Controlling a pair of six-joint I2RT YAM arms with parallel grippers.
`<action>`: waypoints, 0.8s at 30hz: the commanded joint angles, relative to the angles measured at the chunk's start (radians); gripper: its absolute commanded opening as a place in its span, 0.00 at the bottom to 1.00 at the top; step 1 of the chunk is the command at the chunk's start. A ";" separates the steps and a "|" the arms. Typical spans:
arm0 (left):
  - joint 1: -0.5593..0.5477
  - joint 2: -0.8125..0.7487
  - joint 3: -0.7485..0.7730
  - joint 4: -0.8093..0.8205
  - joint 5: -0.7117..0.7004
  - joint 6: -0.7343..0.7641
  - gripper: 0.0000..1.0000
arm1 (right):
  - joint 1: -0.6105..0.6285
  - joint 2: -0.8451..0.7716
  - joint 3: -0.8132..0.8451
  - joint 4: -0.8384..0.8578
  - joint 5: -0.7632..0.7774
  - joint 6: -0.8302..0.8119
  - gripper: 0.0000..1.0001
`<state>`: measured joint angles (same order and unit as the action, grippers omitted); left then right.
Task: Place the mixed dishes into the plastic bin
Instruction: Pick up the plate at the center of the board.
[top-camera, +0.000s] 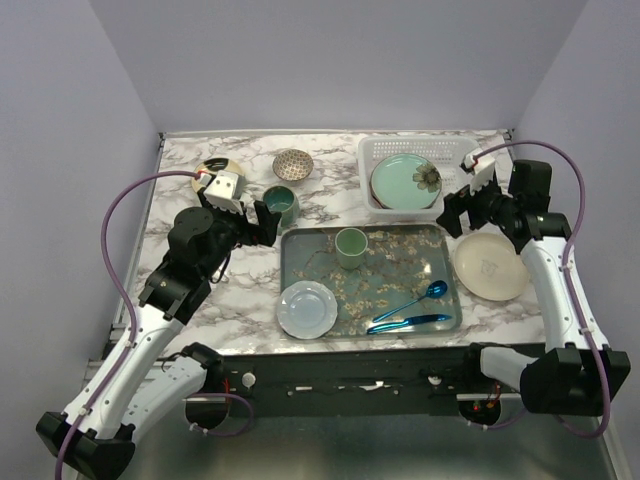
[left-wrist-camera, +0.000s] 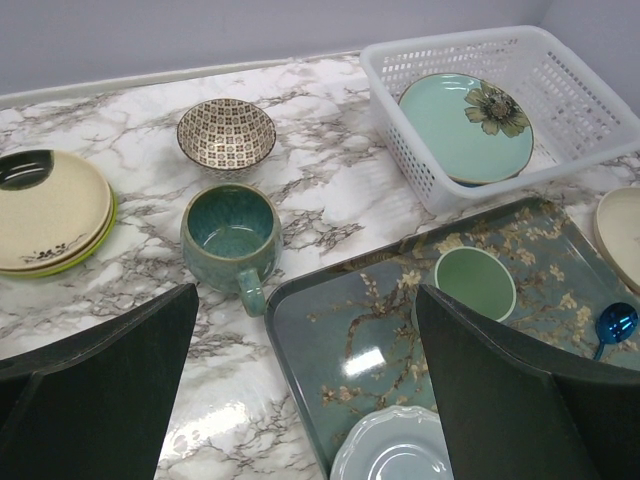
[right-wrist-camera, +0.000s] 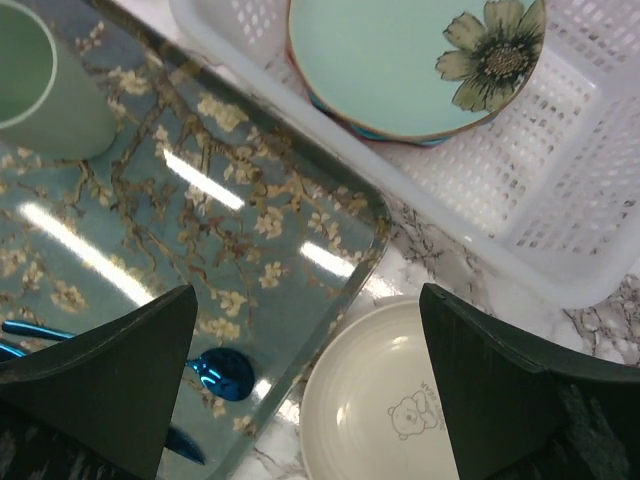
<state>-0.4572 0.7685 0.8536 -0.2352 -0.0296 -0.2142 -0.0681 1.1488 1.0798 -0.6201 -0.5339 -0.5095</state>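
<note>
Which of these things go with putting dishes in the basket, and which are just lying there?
For the job: white basket, flower plate inside, teal mug, speckled bowl, bear plate, left plate stack.
Lying about: blossom tray, blue spoon and knife, perhaps green cup, pale blue plate.

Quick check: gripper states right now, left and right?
Left gripper: open, holding nothing.
Right gripper: open, holding nothing.

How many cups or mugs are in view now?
2. A dark teal mug just left of the floral tray; a pale green cup on that tray. None visible in the bin.
</note>
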 joint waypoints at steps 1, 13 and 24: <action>0.008 -0.003 -0.013 0.004 0.023 -0.010 0.99 | 0.004 -0.096 -0.110 -0.101 0.044 -0.139 1.00; 0.009 0.002 -0.014 0.005 0.025 -0.008 0.99 | 0.004 -0.112 -0.360 -0.017 0.297 -0.265 0.98; 0.009 0.000 -0.014 0.007 0.026 -0.010 0.99 | 0.004 -0.031 -0.451 0.092 0.423 -0.313 0.74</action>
<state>-0.4526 0.7715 0.8482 -0.2348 -0.0238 -0.2180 -0.0669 1.0836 0.6487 -0.6003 -0.1837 -0.7956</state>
